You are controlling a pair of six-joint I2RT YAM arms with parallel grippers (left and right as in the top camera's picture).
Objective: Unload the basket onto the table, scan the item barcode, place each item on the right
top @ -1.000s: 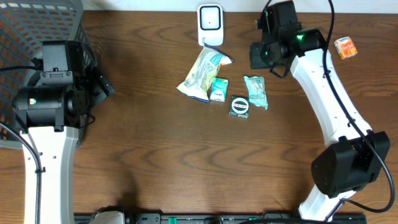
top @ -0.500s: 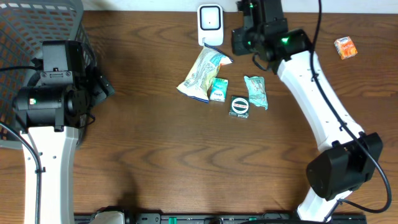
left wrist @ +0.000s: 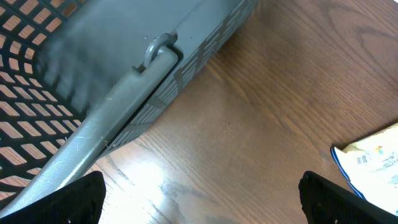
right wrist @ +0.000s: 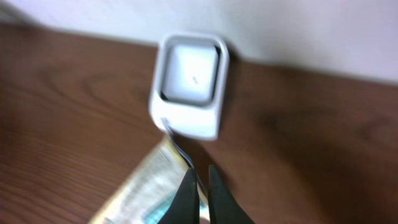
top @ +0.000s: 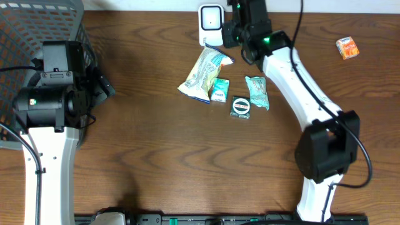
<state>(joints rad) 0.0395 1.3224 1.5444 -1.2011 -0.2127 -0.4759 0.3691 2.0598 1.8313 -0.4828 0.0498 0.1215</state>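
Observation:
The white barcode scanner [top: 211, 24] stands at the table's back edge and shows blurred in the right wrist view [right wrist: 189, 84]. In front of it lie a pale snack bag [top: 203, 74], a small teal box [top: 219, 89], a dark square packet with a round white label [top: 240, 106] and a teal packet [top: 257, 92]. My right gripper [top: 230, 39] hovers just right of the scanner, above the bag's top corner [right wrist: 146, 193]. Its fingers [right wrist: 200, 169] are shut with nothing between them. My left gripper [left wrist: 202, 199] stands wide open over bare wood beside the basket, holding nothing.
A grey mesh basket [top: 37, 25] fills the back left corner, its rim [left wrist: 124, 87] close to my left gripper. An orange packet [top: 347, 47] lies alone at the back right. The bag's corner [left wrist: 373, 158] shows at the right of the left wrist view.
My right arm has swung left along the back of the table, from right of the items to beside the scanner. It stayed shut. The left arm has not moved.

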